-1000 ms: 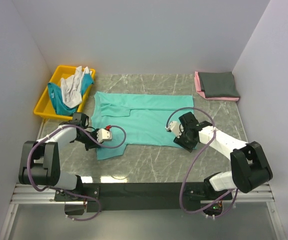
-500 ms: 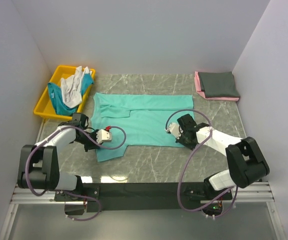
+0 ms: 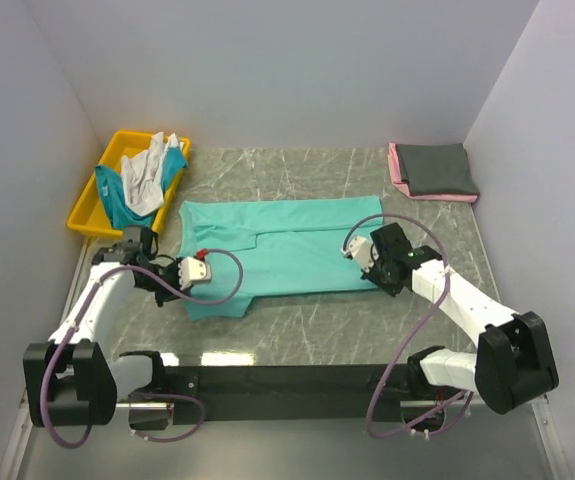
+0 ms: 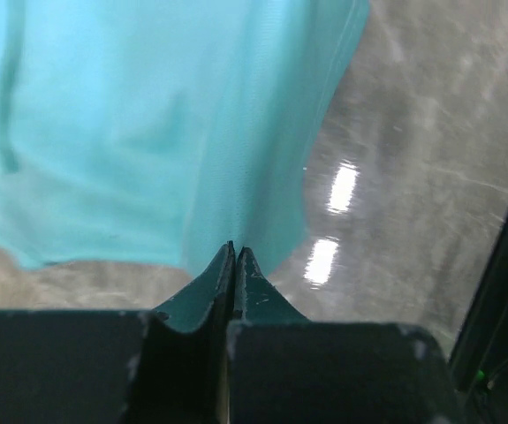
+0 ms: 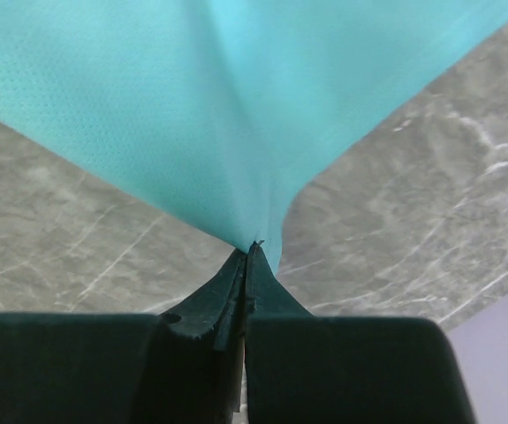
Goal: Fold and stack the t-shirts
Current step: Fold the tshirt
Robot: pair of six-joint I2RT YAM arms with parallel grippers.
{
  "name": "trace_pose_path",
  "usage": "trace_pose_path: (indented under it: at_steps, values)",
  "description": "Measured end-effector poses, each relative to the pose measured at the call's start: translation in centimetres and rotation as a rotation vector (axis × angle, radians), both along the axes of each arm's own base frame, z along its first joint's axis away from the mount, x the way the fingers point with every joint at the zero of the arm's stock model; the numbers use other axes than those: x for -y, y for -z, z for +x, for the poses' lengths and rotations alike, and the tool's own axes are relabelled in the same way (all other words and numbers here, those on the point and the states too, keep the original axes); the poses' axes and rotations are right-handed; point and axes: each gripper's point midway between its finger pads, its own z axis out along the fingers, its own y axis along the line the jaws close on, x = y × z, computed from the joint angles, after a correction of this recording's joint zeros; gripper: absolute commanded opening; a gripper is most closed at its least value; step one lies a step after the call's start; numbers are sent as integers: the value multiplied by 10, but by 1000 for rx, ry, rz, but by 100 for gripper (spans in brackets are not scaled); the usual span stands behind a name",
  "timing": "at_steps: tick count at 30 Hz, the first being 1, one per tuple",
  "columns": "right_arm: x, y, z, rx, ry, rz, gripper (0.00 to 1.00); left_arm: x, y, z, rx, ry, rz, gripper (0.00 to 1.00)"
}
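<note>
The right end effector (image 5: 247, 254), its two dark plastic fingers (image 5: 208, 307) pressed flat together, pinches the lower edge of the sea-green cloth t-shirt (image 5: 174, 97). From the pinch a soft ridge runs up through the fine-meshed fabric, which spreads across the top of the view. The grey marbled stone counter (image 5: 413, 221), veined with white, shows on both sides below the cloth.

sea-green t-shirt (image 3: 287, 245): plain, showing a fine dotted weave in the right wrist view. table (image 3: 307, 320): grey marble pattern with pale veins. bin (image 3: 89, 200), far left: yellow, holding a white shirt (image 3: 145, 172) and a teal shirt (image 3: 117, 203). far right: dark grey shirt (image 3: 439, 168) on a pink shirt (image 3: 396, 168). left gripper (image 4: 234, 253) and right gripper (image 5: 251, 252): black. cables (image 3: 240, 275): purple.
</note>
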Motion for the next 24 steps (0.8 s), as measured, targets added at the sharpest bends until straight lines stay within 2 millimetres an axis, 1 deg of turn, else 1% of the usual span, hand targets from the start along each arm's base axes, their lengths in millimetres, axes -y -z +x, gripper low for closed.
trace_pose_path:
  at_steps: [2, 5, 8, 9, 13, 21, 24]
  values:
    - [1, -5, 10, 0, 15, 9, 0, -3, -9, 11, -3, -37, -20, 1]
    - [1, -13, 31, 11, 30, 15, 0, -6, -28, 38, 27, -81, -49, 1]
    - [-1, -21, 56, 17, 41, 22, 0, -6, -41, 66, 52, -117, -76, 1]
    - [-2, -22, 66, 23, 44, 25, 0, -6, -42, 74, 58, -127, -81, 1]
    - [-5, -22, 89, 22, 49, 24, 0, -7, -41, 96, 50, -183, -102, 1]
    - [-13, -24, 136, 42, 47, 13, 0, -10, -31, 134, 25, -275, -130, 1]
    - [-14, -20, 146, 40, 44, -1, 0, -11, -29, 144, 22, -297, -134, 1]
